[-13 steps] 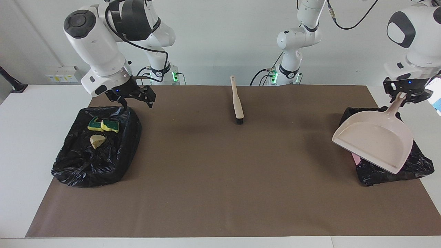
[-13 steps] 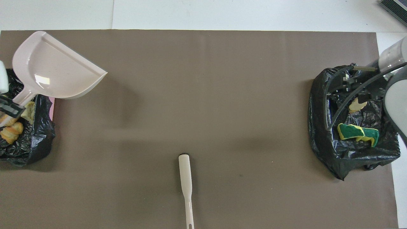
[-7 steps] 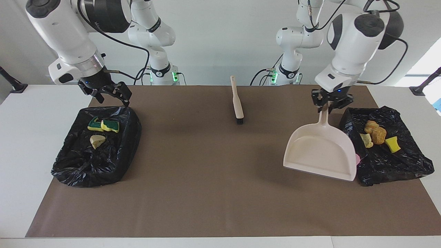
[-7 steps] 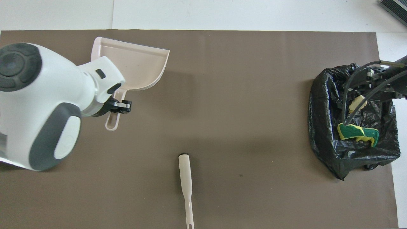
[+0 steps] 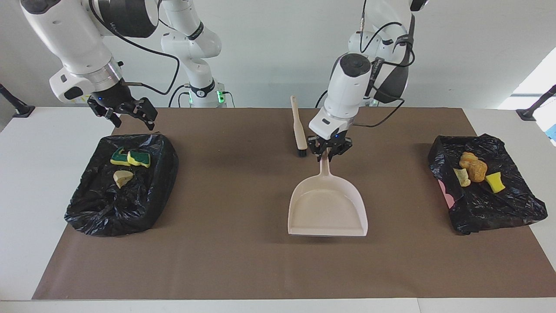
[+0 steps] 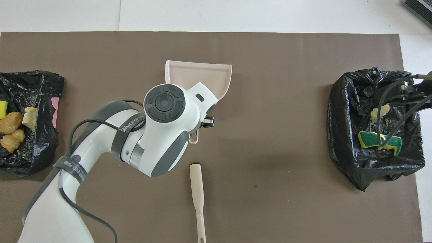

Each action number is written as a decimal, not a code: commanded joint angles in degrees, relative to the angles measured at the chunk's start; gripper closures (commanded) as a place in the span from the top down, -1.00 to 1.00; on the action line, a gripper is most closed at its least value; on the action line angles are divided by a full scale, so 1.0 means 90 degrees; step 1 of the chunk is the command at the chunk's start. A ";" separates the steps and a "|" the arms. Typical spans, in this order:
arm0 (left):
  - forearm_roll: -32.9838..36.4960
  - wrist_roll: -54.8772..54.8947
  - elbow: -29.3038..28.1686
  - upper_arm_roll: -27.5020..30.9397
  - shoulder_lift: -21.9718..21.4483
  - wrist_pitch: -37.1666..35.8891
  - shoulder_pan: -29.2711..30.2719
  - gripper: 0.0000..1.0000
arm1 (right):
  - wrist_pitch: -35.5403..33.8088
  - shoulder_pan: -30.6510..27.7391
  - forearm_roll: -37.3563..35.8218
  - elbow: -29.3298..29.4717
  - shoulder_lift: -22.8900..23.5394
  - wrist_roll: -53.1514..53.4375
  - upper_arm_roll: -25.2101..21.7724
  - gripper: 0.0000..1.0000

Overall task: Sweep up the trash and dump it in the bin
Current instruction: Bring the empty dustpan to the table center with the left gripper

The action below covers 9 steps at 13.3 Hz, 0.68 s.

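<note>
My left gripper (image 5: 329, 153) is shut on the handle of the beige dustpan (image 5: 328, 208) and holds it at the middle of the brown mat, its lip low at the mat. The pan is empty. It also shows in the overhead view (image 6: 202, 72), partly under my left arm. The trash lies in two black-bagged bins: green-topped and beige chunks (image 5: 130, 158) in the bin (image 5: 108, 208) at the right arm's end, orange-brown and yellow chunks (image 5: 474, 168) in the bin (image 5: 499, 204) at the left arm's end. My right gripper (image 5: 126, 112) is open and empty over its bin's robot-side rim.
The beige brush (image 5: 299, 128) with black bristles lies on the mat beside the dustpan's handle, nearer to the robots (image 6: 197, 189). The brown mat (image 5: 243, 261) covers most of the white table. A pink strip (image 5: 447, 195) shows under the left arm's bin.
My left arm has carried the dustpan from over the bin at its end to the middle of the mat and levelled it. My right gripper has drifted a little toward the table's end, still over its bin.
</note>
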 commanded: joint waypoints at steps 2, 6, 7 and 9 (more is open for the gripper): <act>-0.0348 -0.0025 -0.0369 0.0138 0.0011 0.0480 -0.0346 -1.00 | -0.0139 -0.0047 0.0126 -0.0185 -0.0250 0.0038 0.0019 1.00; -0.0485 -0.0044 -0.0614 0.0128 0.0001 0.0715 -0.0424 -1.00 | -0.0140 -0.0066 0.0107 -0.0214 -0.0348 0.0038 0.0009 1.00; -0.0505 -0.0054 -0.0721 0.0138 0.0021 0.0851 -0.0521 -1.00 | -0.0121 -0.0066 0.0107 -0.0205 -0.0348 0.0028 0.0019 1.00; -0.0505 -0.0219 -0.0732 0.0138 0.0041 0.0892 -0.0522 -1.00 | -0.0111 -0.0056 0.0107 -0.0214 -0.0348 0.0038 0.0039 1.00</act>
